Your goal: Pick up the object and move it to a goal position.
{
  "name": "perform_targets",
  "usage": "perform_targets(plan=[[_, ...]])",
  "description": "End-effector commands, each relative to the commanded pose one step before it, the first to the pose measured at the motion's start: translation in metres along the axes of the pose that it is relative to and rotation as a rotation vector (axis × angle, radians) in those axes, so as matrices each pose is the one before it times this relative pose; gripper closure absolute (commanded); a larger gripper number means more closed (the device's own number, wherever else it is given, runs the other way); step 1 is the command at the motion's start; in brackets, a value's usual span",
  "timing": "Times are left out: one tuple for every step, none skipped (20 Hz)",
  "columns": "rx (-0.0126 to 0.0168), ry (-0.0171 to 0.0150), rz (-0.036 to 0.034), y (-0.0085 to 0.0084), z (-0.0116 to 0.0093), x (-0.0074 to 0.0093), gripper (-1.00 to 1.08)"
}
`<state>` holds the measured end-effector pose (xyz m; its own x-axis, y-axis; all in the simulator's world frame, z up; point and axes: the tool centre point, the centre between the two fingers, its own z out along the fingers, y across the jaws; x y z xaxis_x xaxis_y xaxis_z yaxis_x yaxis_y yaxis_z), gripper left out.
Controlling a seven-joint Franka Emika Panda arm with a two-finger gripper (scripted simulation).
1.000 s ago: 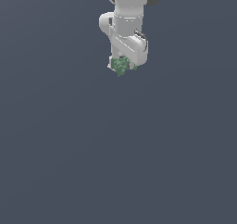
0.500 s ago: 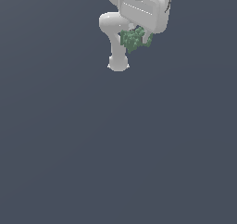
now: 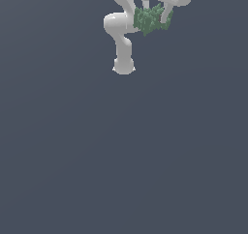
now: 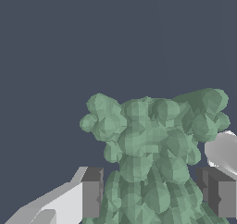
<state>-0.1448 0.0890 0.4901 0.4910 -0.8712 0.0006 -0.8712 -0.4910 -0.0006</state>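
The object (image 3: 151, 19) is a bumpy, muted-green, leafy lump held high at the top of the exterior view, close to the camera. My white gripper (image 3: 154, 16) is shut on it, with one finger showing at its right side. In the wrist view the object (image 4: 152, 149) fills the space between the two grey-tipped fingers (image 4: 91, 190), which press on its sides. The gripper (image 4: 155, 193) holds it well above the dark floor.
The arm's white base and lower links (image 3: 121, 39) stand behind the gripper at the exterior view's top centre. A plain dark grey-blue floor (image 3: 121, 155) spreads all around. No other objects show.
The gripper has risen with the object and come toward the exterior camera, drifting to the exterior view's right. The object looks larger now and stays held.
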Motion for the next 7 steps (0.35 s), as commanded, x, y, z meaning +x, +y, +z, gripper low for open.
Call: perform_targets(plan=[[-0.00069, -0.00043, 0.00029, -0.00158, -0.00806, -0.00264, 1.08], [0.00000, 0.00000, 0.00000, -0.00049, -0.00213, -0.00070, 1.08], [0.00000, 0.00000, 0.00000, -0.00040, -0.00172, -0.00056, 1.08], [0.00018, -0.00045, -0.00003, -0.00023, -0.00134, -0.00021, 1.08], [0.00000, 0.00000, 0.00000, -0.00023, -0.00095, -0.00030, 1.08], [0.00000, 0.00000, 0.00000, -0.00014, -0.00057, -0.00018, 1.08], [0.00000, 0.00000, 0.00000, -0.00005, -0.00019, -0.00006, 1.08]])
